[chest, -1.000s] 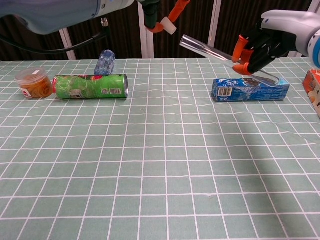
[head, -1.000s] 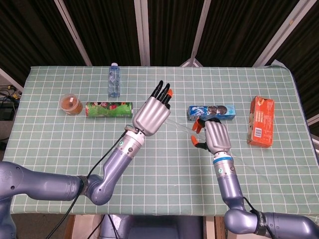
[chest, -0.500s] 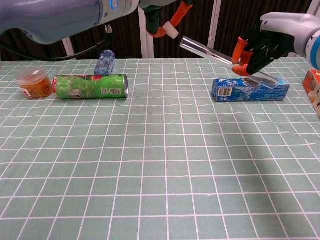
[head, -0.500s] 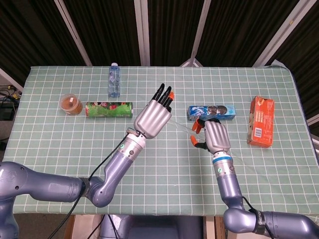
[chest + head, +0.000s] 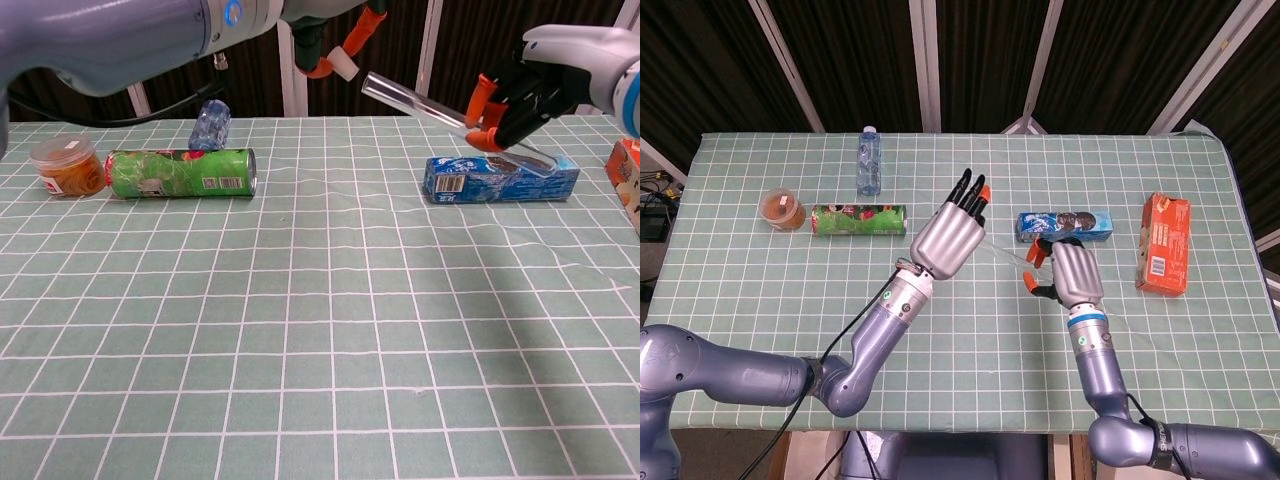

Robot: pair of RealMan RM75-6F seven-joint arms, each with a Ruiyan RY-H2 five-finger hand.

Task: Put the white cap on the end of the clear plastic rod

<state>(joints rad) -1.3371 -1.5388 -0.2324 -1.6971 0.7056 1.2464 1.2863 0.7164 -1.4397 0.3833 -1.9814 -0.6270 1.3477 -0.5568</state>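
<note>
The clear plastic rod is gripped aloft by the right hand above the table. Beyond, the white cap is pinched by the left hand, just beside the rod's free end; alignment and a push onto that end are judged needed.

Even overhead light, soft shadows, dark backdrop, both views sharp.

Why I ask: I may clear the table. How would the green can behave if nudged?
The green can lies on its side, so it would probably roll. The bottle behind it might stop it on that side. It looks rigid.
</note>
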